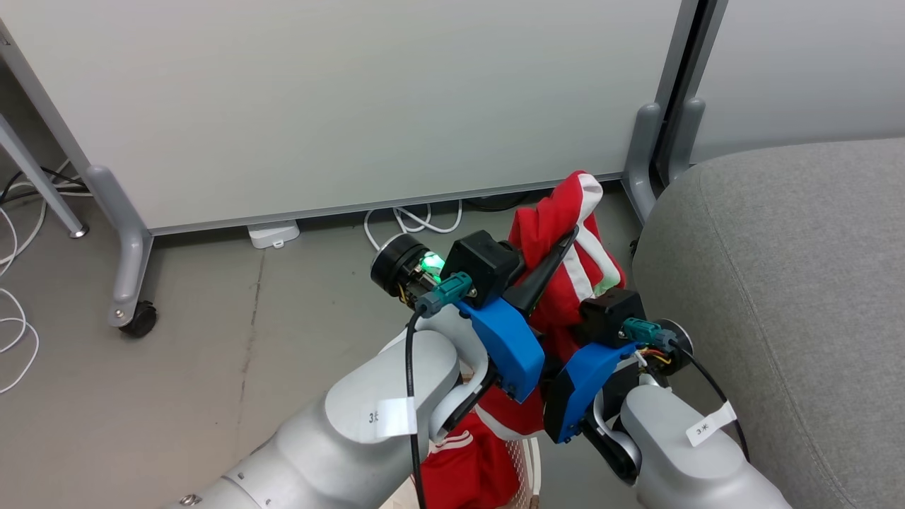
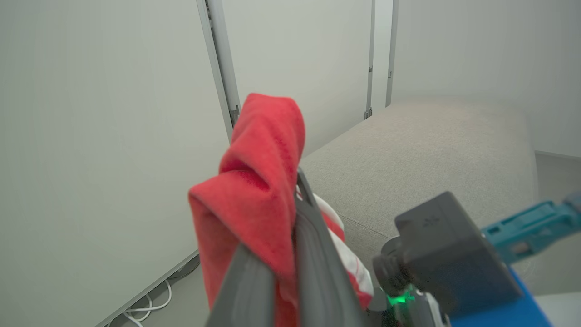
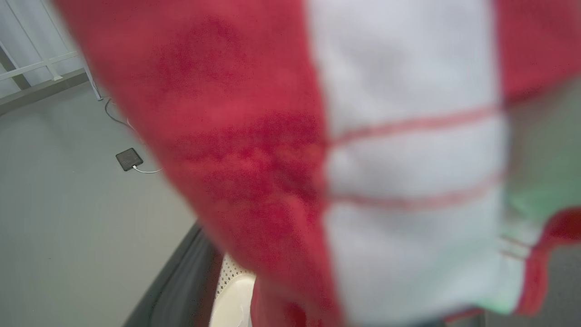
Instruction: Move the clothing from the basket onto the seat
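ROBOT LIFTS SPORTSWEAR BESIDE SOFA: The robot's left claw (image 1: 565, 240) is clenched on a red garment (image 1: 558, 212) with white stripes, holding it up just beside the rounded edge of the grey sofa (image 1: 778, 283) and above the grey floor (image 1: 212, 367). From the left wrist, the two dark fingers (image 2: 317, 254) pinch a bunched fold of the cloth. The fold stands above their tips and droops over them, with the sofa's top stretching away behind.

The garment hangs off the sofa, not on its cushion. Whether any cloth brushes the upholstery cannot be told. The right claw (image 1: 576, 318) sits close against the same garment, on the sofa side of the left one. Its fingers are buried in the cloth and open, though whether they are closing cannot be told. Its wrist camera faces blurred red fabric and a broad white band, with one dark finger (image 3: 181, 281) at the lower edge.

Below the arms, beside the sofa's base, more red clothing (image 1: 466, 466) with white stripes is bunched at the cream perforated basket (image 1: 529, 463). A white partition panel (image 1: 339, 106) on grey wheeled legs stands beside the sofa's end. White cables (image 1: 417, 219) and a small white box (image 1: 272, 233) lie on the floor at its foot.
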Robot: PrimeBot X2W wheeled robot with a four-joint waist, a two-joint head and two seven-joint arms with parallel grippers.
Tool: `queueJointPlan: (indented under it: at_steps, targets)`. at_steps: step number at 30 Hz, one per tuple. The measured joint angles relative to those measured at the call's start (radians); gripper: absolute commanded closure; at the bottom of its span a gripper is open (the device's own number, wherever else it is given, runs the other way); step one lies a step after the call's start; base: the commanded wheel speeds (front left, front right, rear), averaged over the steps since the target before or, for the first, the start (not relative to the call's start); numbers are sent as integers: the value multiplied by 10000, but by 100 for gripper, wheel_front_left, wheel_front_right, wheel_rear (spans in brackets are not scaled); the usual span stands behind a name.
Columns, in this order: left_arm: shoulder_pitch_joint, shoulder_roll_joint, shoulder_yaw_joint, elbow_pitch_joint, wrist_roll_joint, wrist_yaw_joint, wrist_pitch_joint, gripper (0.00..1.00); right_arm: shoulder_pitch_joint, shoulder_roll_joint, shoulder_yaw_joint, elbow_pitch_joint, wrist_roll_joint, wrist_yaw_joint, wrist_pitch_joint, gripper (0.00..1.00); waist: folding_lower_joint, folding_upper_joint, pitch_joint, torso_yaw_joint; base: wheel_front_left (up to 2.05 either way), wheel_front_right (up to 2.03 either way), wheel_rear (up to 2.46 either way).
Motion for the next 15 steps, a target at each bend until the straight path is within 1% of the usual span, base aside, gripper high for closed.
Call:
queueJointPlan:
  at_steps: [3, 11, 15]
  targets:
    - [-12, -4, -73, 63, -84, 77, -6, 100, -100, 0, 107, 8, -13, 0, -29, 100, 0, 0, -10, -44, 0, 0, 0]
    - [-40, -4, -58, 314, -224, 167, -27, 100, -51, 0, -247, -332, -403, 0, -35, 100, 0, 0, -29, -229, 0, 0, 0]
    - [-46, -6, 121, 322, -205, 201, -27, 100, 29, 0, -318, -405, -633, 0, -38, 100, 0, 0, -28, -275, 0, 0, 0]
